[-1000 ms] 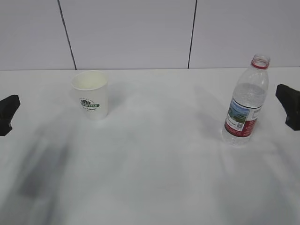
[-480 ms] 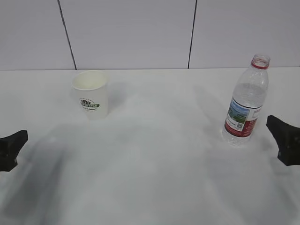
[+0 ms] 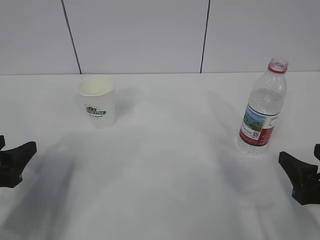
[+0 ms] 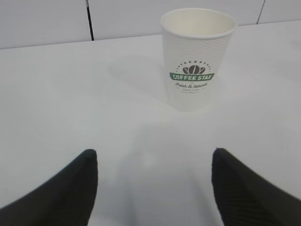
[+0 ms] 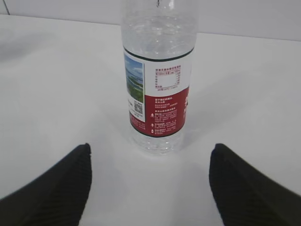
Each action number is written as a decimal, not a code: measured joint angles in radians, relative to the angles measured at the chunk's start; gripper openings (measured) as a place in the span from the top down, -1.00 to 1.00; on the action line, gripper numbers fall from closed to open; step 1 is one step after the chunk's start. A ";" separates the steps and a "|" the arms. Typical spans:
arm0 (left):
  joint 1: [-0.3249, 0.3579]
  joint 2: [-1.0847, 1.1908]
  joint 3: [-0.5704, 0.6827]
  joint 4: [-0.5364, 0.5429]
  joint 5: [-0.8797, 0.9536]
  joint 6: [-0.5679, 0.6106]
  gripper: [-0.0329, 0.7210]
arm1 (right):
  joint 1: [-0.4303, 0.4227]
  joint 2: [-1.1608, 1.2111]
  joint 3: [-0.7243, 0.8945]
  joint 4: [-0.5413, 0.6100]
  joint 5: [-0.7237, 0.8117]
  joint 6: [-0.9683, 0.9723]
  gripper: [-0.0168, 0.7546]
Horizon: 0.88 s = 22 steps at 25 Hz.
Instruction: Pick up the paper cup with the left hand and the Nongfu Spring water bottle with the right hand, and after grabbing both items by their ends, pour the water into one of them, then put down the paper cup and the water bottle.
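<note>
On table | paper cup (image 4: 198, 59) reads "COFFEE STAR" | both jaws wide open, empty

A white table (image 3: 165, 165) fills the lower view. Behind it, at 12 o'clock, stands a pale wall (image 3: 140, 35) split by two dark vertical seams (image 3: 205, 35).

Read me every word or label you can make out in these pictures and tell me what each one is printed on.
"COFFEE STAR": green band of the logo on the paper cup.
Script line under that band on the cup: too small to read.
Red-and-white label on the water bottle: white print, a text table and a square code, all too small or blurred to read.
No other text shows.
</note>
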 joint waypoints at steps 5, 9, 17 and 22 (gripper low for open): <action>0.000 0.000 0.000 0.015 0.000 0.000 -0.57 | 0.000 0.000 0.000 -0.018 -0.006 0.000 -0.56; 0.000 0.000 0.000 0.095 -0.001 0.000 -0.57 | 0.000 0.002 0.000 -0.065 -0.010 0.000 -0.56; 0.000 0.000 0.000 0.181 -0.001 0.000 -0.73 | 0.000 0.002 0.000 -0.124 -0.010 -0.018 -0.56; 0.000 0.000 0.000 0.193 -0.001 0.000 -0.88 | 0.000 0.002 0.000 -0.139 -0.011 -0.022 -0.56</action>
